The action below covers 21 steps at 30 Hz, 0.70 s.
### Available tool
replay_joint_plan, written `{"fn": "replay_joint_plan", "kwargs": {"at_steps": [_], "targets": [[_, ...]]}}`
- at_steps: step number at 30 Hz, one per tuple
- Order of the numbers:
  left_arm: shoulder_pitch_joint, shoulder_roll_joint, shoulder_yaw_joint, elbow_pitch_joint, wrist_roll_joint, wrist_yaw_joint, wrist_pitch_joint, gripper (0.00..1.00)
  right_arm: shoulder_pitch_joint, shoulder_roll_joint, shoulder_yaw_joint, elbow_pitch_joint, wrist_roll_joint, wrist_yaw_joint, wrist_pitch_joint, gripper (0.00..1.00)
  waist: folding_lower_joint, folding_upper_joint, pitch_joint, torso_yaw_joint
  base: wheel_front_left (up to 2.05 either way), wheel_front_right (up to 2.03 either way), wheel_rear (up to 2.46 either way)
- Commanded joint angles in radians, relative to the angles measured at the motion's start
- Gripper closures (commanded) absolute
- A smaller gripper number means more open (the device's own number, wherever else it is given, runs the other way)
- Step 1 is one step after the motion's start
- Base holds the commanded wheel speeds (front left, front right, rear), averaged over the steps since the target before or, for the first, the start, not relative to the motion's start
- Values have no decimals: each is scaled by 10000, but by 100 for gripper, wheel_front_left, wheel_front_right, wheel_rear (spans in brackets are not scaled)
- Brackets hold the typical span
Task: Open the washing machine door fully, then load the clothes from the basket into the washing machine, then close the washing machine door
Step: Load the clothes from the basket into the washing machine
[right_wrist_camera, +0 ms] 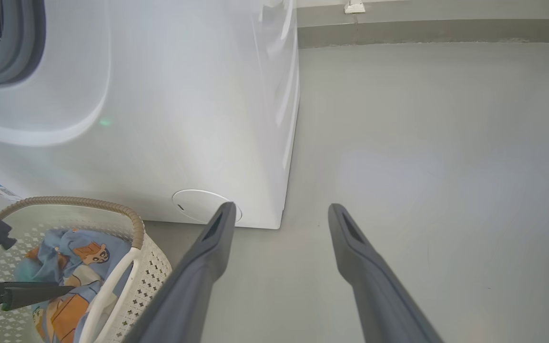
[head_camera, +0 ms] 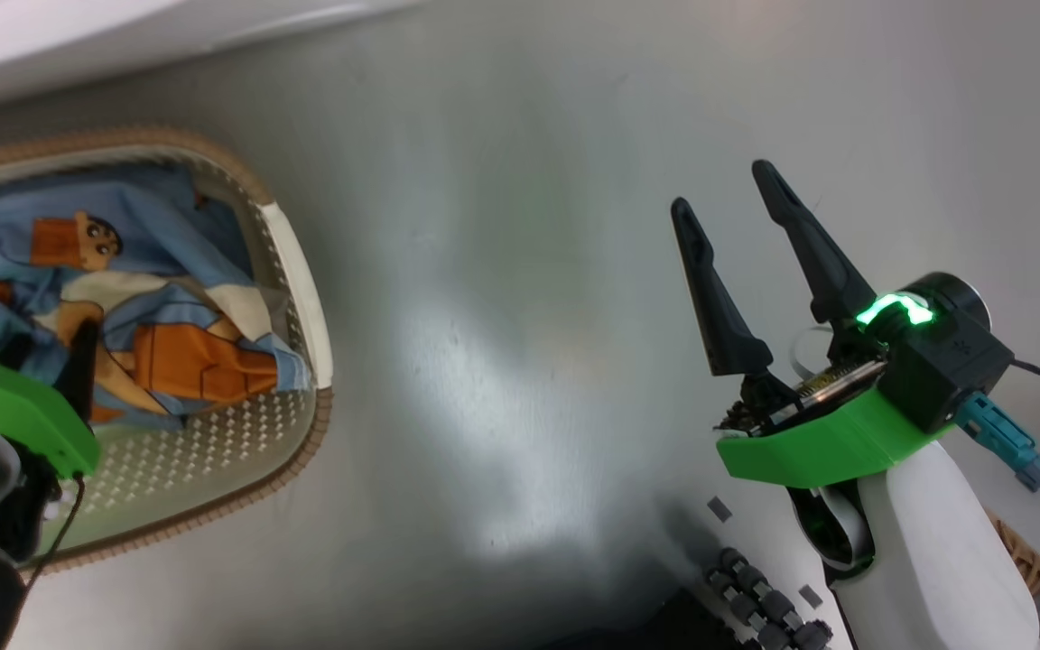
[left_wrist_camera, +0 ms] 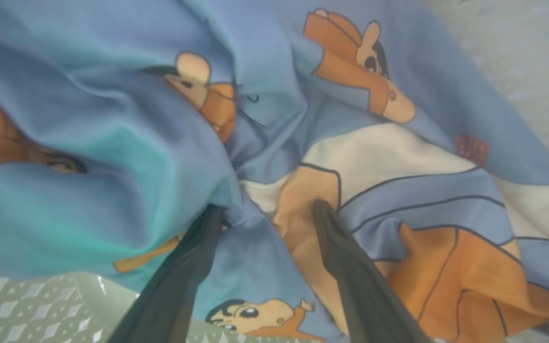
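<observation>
Your left gripper point(left_wrist_camera: 269, 209) has its jaws spread, tips pressed into the clothes point(left_wrist_camera: 398, 157), which lie crumpled in the basket point(head_camera: 303, 271) on the floor point(head_camera: 529, 271) beside the washing machine point(right_wrist_camera: 160, 95). Sink deeper so a thick fold sits between the jaws before you close, then lift straight up past the rim. The heap points nowhere in particular; its length seems to follow the basket's longer side. Your right gripper point(head_camera: 723, 190) hangs released over the floor

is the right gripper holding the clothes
No: the right gripper stands open over the floor, while the clothes lie in the basket.
</observation>
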Motion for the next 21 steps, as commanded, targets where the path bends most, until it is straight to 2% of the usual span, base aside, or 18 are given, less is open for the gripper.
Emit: {"fn": "replay_joint_plan", "kwargs": {"at_steps": [1, 8, 13, 18, 19, 20, 21], "targets": [[-76, 431, 126, 83, -91, -15, -33, 0, 130, 29, 278, -221, -54, 16, -48, 0, 0, -1, 628, -107, 0, 0, 0], [-563, 426, -343, 458, -366, -15, -112, 0, 74, 30, 509, -276, -18, 16, -48, 0, 0, -1, 840, -128, 0, 0, 0], [-988, 517, -755, 828, -218, -15, -309, 0, 130, 30, 545, -352, 3, 16, -48, 0, 0, -1, 1022, -220, 0, 0, 0], [-1462, 340, -1074, 1359, -30, -15, -565, 0, 175, 30, 504, -360, -20, 16, -48, 0, 0, -1, 1122, -294, 0, 0, 0], [-1535, 318, -1157, 1449, 16, -15, -585, 17, 171, 30, 496, -363, -21, 16, -48, 0, 0, -1, 1136, -304, 0, 0, 0], [-1607, 297, -1225, 1544, 55, -15, -619, 51, 165, 30, 475, -367, -22, 16, -48, 0, 0, -1, 1148, -306, 0, 0, 0], [-1673, 264, -1288, 1631, 79, -15, -638, 75, 158, 30, 452, -369, -22, 16, -48, 0, 0, -1, 1157, -300, 0, 0, 0]]}}
